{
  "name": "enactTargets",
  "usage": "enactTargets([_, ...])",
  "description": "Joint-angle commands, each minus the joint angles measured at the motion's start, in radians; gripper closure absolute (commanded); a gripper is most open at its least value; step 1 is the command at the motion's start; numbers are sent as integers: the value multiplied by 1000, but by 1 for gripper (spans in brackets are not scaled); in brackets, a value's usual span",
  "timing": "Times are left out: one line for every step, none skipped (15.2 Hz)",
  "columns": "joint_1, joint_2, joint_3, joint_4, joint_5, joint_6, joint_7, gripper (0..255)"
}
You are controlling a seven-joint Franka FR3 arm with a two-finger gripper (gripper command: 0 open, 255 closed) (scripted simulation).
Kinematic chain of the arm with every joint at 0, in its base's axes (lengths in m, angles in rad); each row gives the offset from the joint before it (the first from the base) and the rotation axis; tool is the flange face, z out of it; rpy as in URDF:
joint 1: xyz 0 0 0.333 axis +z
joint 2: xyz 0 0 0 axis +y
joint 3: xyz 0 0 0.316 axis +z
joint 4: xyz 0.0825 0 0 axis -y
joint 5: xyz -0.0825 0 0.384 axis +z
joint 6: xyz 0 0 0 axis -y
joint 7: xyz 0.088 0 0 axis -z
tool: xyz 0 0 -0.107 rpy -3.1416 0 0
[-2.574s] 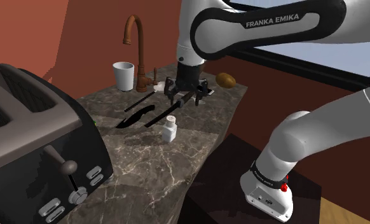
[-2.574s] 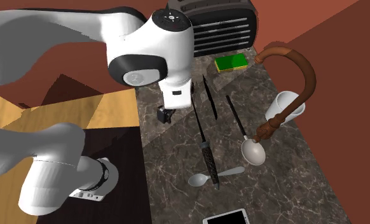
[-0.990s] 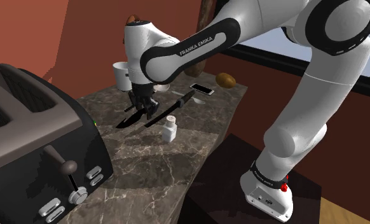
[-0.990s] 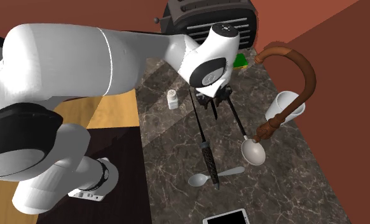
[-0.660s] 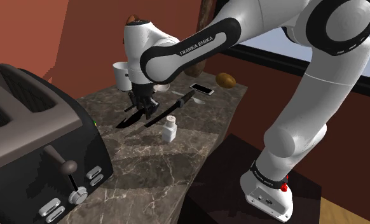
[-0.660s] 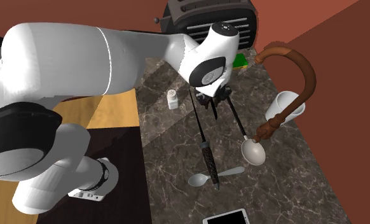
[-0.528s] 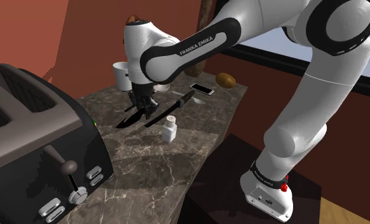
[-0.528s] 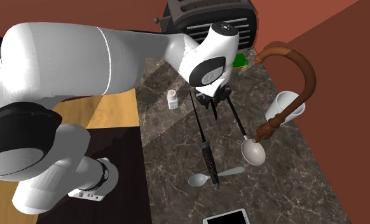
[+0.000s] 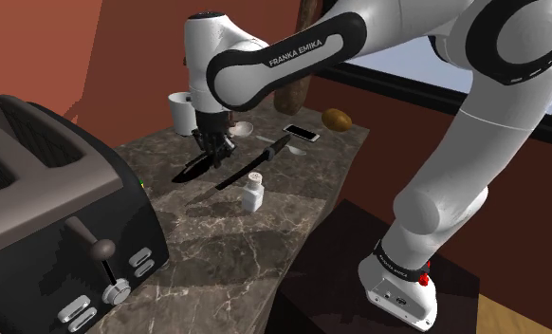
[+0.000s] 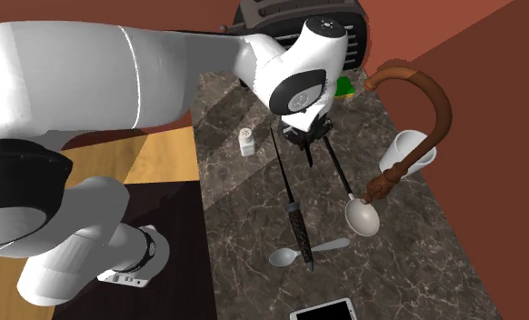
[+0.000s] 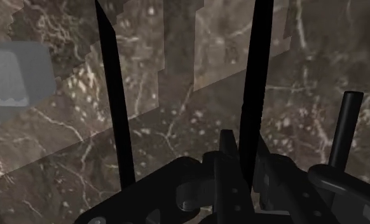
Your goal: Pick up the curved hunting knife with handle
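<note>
The curved hunting knife point(image 9: 191, 169) is a dark, bowed blade, and my gripper point(image 9: 213, 150) is shut on its handle end. It hangs tilted just over the dark marble counter point(image 9: 293, 194), point toward the toaster. From the second exterior view the gripper point(image 10: 306, 136) stands over the counter's middle with the knife point(image 10: 308, 156) poking out below it. In the wrist view the blade point(image 11: 253, 70) runs straight out from between the fingers of the gripper point(image 11: 238, 172).
A long straight knife point(image 10: 286, 186) lies beside the held one, a ladle point(image 10: 362, 216) on its other side. A white shaker point(image 9: 253, 193), a toaster point(image 9: 56, 209), a white cup point(image 9: 183, 112), a phone point(image 9: 301, 132) and a brown faucet point(image 10: 417, 95) stand around.
The fingers have closed on the curved knife. The hand has risen a little, and the blade has come up off the counter with it.
</note>
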Motion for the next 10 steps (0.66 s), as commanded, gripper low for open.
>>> enactTargets([-3, -15, 0, 14, 15, -24, -13, 255])
enactTargets([-4, -22, 0, 22, 21, -36, -18, 255])
enactTargets([-5, -28, 0, 31, 27, -48, -23, 255])
enactTargets([-6, -34, 0, 40, 33, -61, -27, 255])
enactTargets([-6, -40, -1, 48, 38, -73, -32, 255])
enactTargets([-7, -46, -1, 58, 43, -86, -36, 255])
enactTargets([-8, -51, -2, 67, 47, -99, -40, 255])
enactTargets([-8, -56, -2, 77, 52, -111, -44, 255])
enactTargets([-8, -57, -2, 78, 52, -113, -45, 255])
enactTargets([-8, -56, -2, 78, 52, -113, -44, 255])
